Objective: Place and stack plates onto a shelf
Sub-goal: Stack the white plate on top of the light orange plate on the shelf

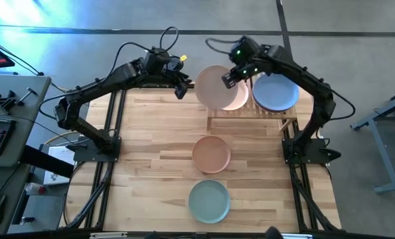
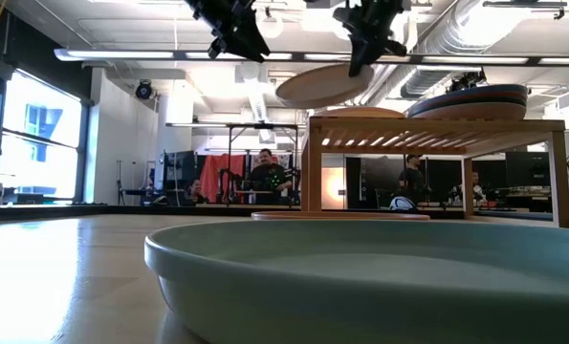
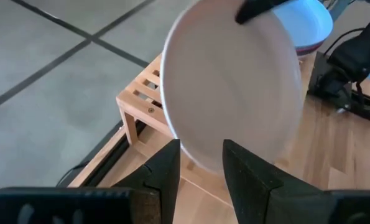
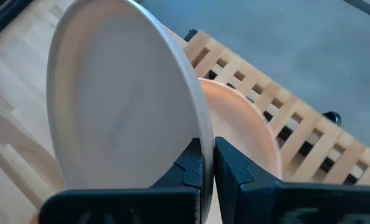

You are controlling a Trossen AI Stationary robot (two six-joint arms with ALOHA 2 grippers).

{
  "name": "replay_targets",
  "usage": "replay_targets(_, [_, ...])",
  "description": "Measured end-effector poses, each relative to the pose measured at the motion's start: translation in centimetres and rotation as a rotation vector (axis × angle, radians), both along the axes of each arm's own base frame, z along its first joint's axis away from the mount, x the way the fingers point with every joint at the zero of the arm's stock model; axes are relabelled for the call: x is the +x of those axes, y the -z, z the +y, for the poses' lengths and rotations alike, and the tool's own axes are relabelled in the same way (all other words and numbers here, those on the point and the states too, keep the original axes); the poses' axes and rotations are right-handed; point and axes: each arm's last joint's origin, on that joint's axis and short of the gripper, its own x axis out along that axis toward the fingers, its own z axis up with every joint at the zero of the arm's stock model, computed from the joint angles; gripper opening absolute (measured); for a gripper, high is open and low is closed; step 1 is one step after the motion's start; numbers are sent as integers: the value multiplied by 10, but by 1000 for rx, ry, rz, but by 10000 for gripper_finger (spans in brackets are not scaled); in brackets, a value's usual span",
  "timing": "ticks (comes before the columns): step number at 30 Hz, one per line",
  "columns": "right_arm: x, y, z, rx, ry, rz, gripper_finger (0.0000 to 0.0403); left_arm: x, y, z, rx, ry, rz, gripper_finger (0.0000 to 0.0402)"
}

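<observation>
My right gripper (image 1: 229, 79) is shut on a pale pinkish plate (image 1: 215, 87), which hangs over the left half of the wooden slat shelf (image 1: 250, 123). Under it a salmon plate (image 4: 247, 118) lies on the shelf. On the shelf's right half a light blue plate (image 1: 275, 91) tops a stack. My left gripper (image 1: 182, 89) stands open just left of the held plate's edge and touches nothing. A salmon plate (image 1: 212, 154) and a mint plate (image 1: 208, 201) lie flat on the tabletop. My right gripper pinches the pale plate's rim (image 4: 200, 134) between its two fingers, one on the plate's upper face and one beneath. The fingers slant down from above at the plate's far right edge. The plate (image 2: 322, 86) hangs tilted, its left side lower, clear of the shelf.
The shelf stands at the table's far edge, between the two arms. Bare tabletop (image 1: 151, 146) lies left of the two loose plates. In the low view the mint plate (image 2: 361, 277) fills the foreground, and people sit in the room behind the table.
</observation>
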Motion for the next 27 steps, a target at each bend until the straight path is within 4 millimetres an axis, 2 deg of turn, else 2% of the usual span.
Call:
replay_targets(15, [-68, 4, -80, 127, -194, -176, 0, 0, 0, 0, -18, -16, -10, 106])
replay_targets(22, [-75, 28, -110, 220, -236, -214, 0, 0, -2, 2, 3, -35, -28, 106])
replay_targets(27, [-76, 41, -112, 294, -256, -163, 0, -1, -2, 5, -16, -59, -38, 106])
